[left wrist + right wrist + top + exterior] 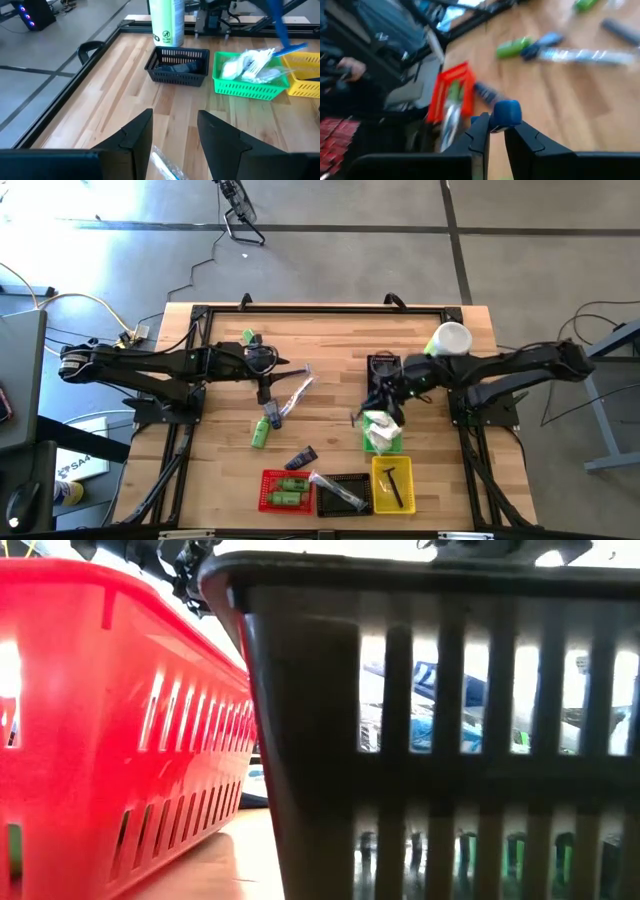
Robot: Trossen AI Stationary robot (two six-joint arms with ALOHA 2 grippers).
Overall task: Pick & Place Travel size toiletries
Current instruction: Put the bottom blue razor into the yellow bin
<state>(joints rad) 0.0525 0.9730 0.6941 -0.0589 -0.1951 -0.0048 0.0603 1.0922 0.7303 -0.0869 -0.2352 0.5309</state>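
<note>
Closest to the low camera stand the red basket (120,720) and the black basket (330,740) beside it, at the table's (220,470) near edge, and they block almost everything behind them.

We judge one pick to be in hand. The left gripper (175,117) hangs over the left middle of the table with its fingers parted and nothing between them. The clear-wrapped toothbrush (296,394) lies on the wood just beneath and beside it. The right gripper (497,123) is pinched narrowly on a blue-ended toiletry (507,112) and holds it above the table near the green basket (250,89), which already holds white packets.

For the left arm, the next move calls for lining the fingers across the thin wrapped toothbrush and lowering until they straddle it. The wrapper looks slippery and lies flat, so a shallow grip may slide off. The right arm needs to pick the matching basket and lower before letting go — the green basket and the yellow basket (378,480) sit close together, so a drop could land in the wrong one.

Open wood lies between the two arms, and a green bottle (262,432) and a navy tube (301,457) rest there — not far from the baskets. Those baskets crowd the near edge, so any lowering there should come from straight above.
</note>
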